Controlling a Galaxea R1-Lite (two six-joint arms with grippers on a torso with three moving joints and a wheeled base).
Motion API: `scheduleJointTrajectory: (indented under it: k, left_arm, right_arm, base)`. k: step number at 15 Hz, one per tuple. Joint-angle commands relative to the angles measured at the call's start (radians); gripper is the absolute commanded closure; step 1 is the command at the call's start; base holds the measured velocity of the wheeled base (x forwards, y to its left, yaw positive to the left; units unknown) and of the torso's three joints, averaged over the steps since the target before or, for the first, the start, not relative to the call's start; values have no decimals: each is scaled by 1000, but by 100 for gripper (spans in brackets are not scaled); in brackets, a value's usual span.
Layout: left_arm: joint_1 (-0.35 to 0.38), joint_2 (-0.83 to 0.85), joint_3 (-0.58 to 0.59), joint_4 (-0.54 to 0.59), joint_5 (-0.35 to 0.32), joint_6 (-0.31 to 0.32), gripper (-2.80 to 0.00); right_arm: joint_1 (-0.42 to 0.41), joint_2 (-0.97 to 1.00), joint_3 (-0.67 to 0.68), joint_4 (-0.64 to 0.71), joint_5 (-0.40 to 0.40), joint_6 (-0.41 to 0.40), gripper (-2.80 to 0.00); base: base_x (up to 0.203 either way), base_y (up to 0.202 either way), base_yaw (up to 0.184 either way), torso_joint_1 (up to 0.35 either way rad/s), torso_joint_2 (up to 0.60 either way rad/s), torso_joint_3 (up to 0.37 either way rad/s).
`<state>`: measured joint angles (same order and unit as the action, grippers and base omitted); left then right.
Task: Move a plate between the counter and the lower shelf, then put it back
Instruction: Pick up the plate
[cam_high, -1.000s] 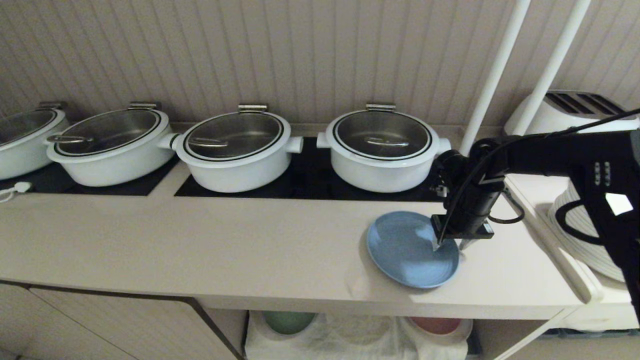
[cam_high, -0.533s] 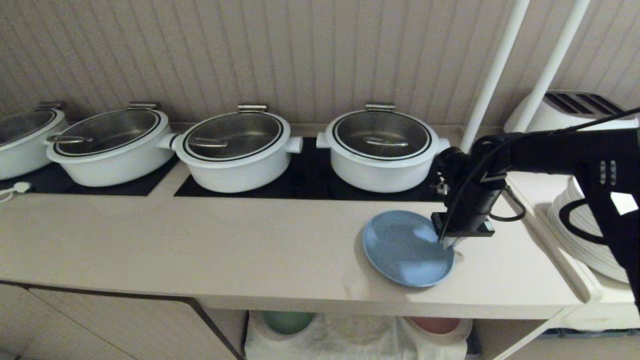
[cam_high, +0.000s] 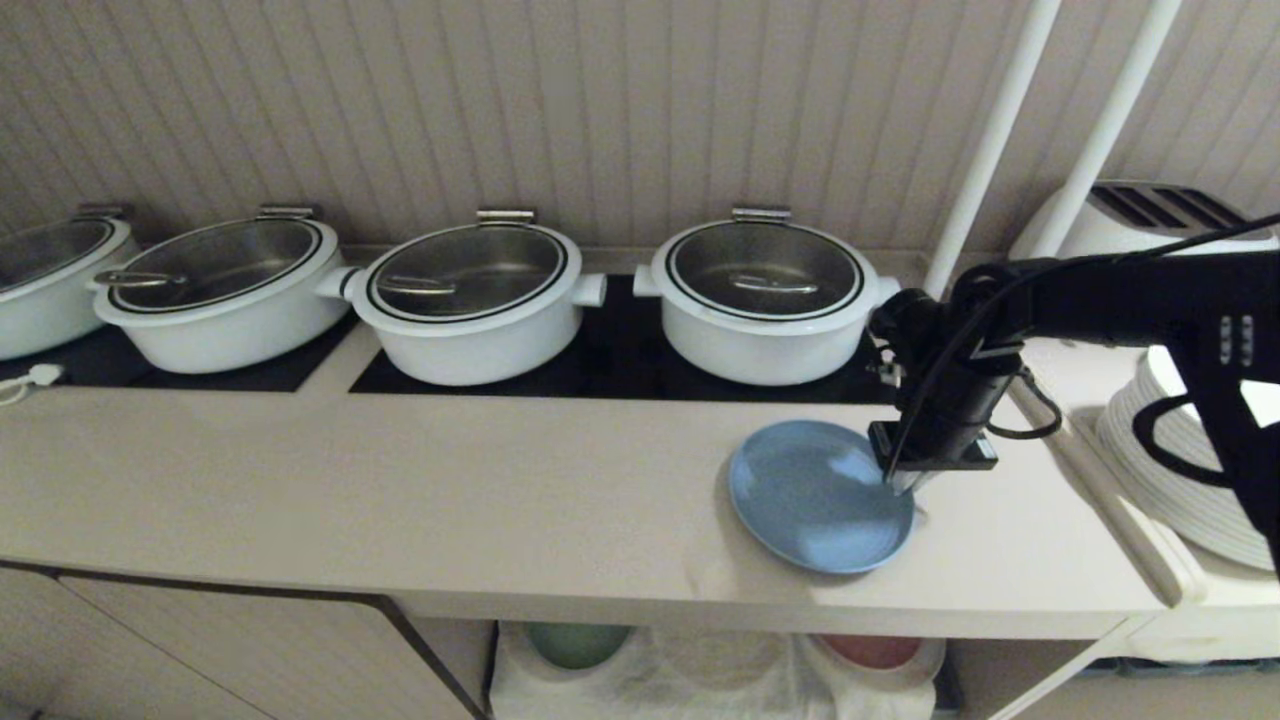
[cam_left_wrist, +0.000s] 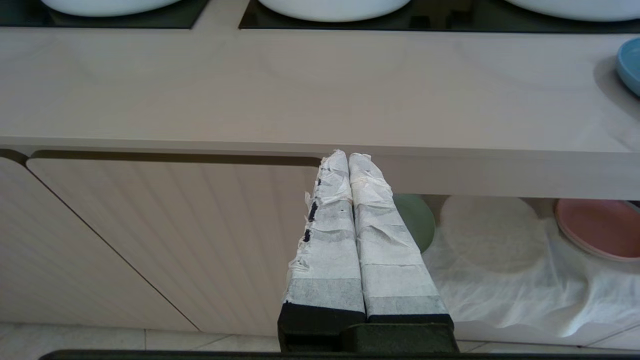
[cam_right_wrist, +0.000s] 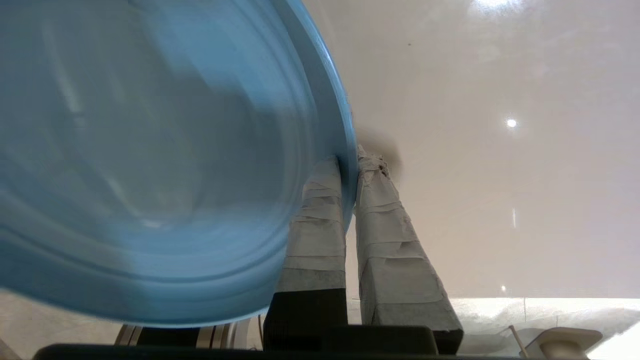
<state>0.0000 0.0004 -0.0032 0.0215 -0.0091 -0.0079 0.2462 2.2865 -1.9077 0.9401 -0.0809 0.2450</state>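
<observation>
The light blue plate (cam_high: 815, 495) lies on the beige counter (cam_high: 400, 480) near its front edge, right of centre. My right gripper (cam_high: 905, 485) points down at the plate's right rim and is shut on it. In the right wrist view one finger sits inside the rim of the plate (cam_right_wrist: 150, 150) and the other outside, where the gripper (cam_right_wrist: 350, 160) pinches. The lower shelf (cam_high: 720, 670) under the counter holds a rumpled white cloth. My left gripper (cam_left_wrist: 348, 156) hangs shut and empty in front of the cabinet, below the counter edge.
Several white lidded pots (cam_high: 765, 300) stand on black cooktop panels behind the plate. Two white poles (cam_high: 985, 150) and a stack of white plates (cam_high: 1180, 480) are at the right. On the shelf cloth (cam_left_wrist: 500, 280) lie a green plate (cam_left_wrist: 415, 220) and a pink plate (cam_left_wrist: 600, 227).
The right gripper's fingers have closed on the plate's right rim. The plate has shifted slightly to the left and back. The left arm has not moved.
</observation>
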Motion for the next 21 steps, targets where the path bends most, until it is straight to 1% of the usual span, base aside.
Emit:
scheduleJointTrajectory:
  k: [1,8,13,16,18,21]
  left_arm:
    - [0,0,0,0,0,0,0]
    - [0,0,0,0,0,0,0]
    - [0,0,0,0,0,0,0]
    - [0,0,0,0,0,-1,0]
    - [0,0,0,0,0,0,0]
    - [0,0,0,0,0,0,0]
  right_arm:
    - [-1,-23,13,5,0,2,0]
    - [-5,-131,109,-1,0,2,0]
    - [-12,-234,223,-6,1,8,0]
    - [-12,-295,297,-11,4,67,0]
    - [-11,-326,351,-52,4,100,0]
    - [-12,-378,421,-93,6,124,0]
  base:
    - [0,0,0,0,0,0]
    - [0,0,0,0,0,0]
    - [0,0,0,0,0,0]
    - [0,0,0,0,0,0]
    - [0,0,0,0,0,0]
    - [0,0,0,0,0,0]
